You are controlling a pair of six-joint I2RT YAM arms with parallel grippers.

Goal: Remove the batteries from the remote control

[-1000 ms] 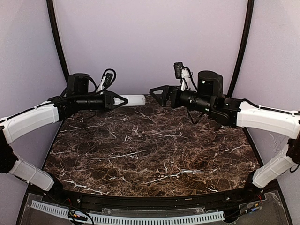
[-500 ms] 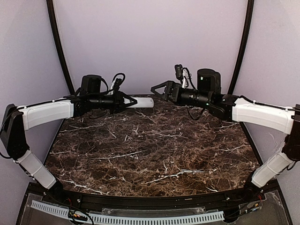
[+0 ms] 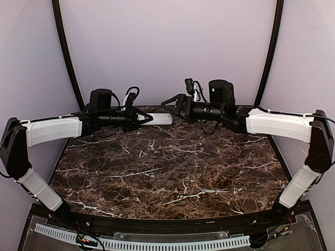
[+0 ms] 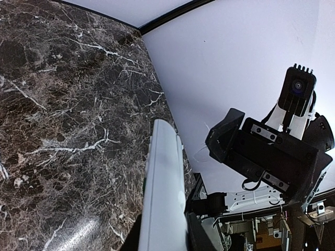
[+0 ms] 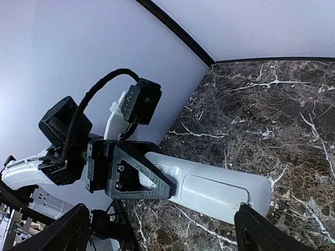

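Remote control (image 3: 159,119) sticks out level above the far edge of the dark marble table (image 3: 167,172), clamped at one end by the left gripper (image 3: 145,118), with lilac walls (image 3: 167,42) behind. Only the right wrist view shows its rectangular cover panel (image 5: 209,191), framed between the right gripper's (image 3: 170,102) widely spread fingers (image 5: 259,230). Since half a second ago, that gripper has drawn nearer the remote's free end.
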